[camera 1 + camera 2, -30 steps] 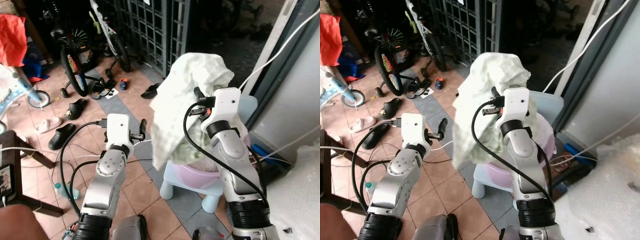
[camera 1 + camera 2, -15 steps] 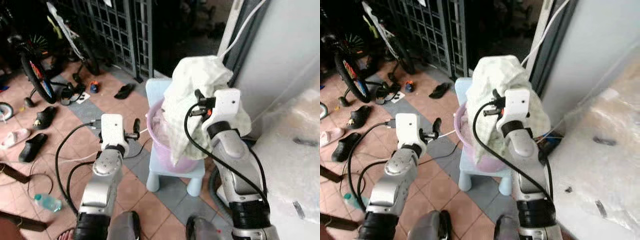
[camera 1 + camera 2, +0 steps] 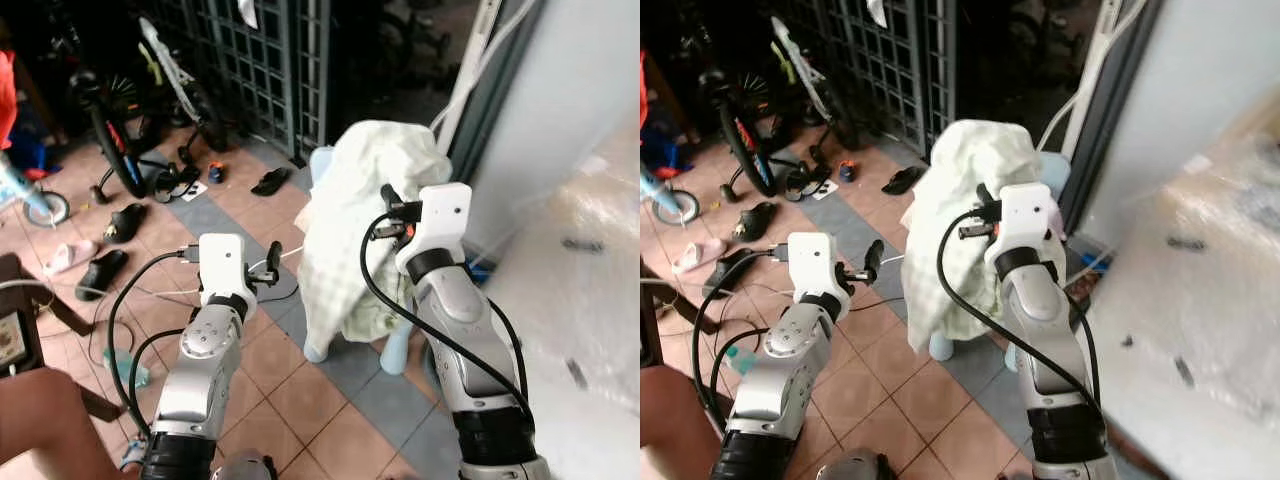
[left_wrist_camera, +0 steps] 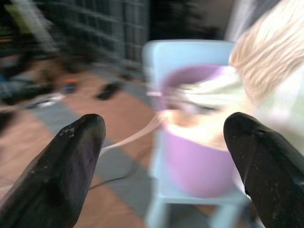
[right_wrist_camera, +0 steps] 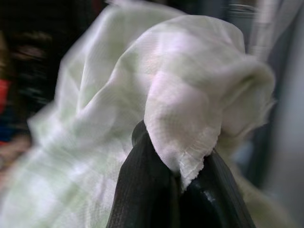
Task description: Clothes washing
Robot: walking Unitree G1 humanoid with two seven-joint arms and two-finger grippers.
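Basin (image 4: 199,161) on stool (image 4: 190,52); cloth (image 3: 355,230) before it, bicycle (image 3: 120,130) left.

No lettering to call here: nothing legible on the pale cloth (image 3: 360,215), nothing on the white wrist housings, no label, brand, number or sign sharp enough to make out anywhere in these views.

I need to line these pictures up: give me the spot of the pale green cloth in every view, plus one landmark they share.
Left eye view: pale green cloth hangs centre, pinched by the right gripper.
Right eye view: centre, draped over the same gripper.
Left wrist view: blurred pale mass at the edge, beside the purple basin.
Right wrist view: bunched across the frame, clamped between the black fingers.
Shared landmark: the light blue stool.
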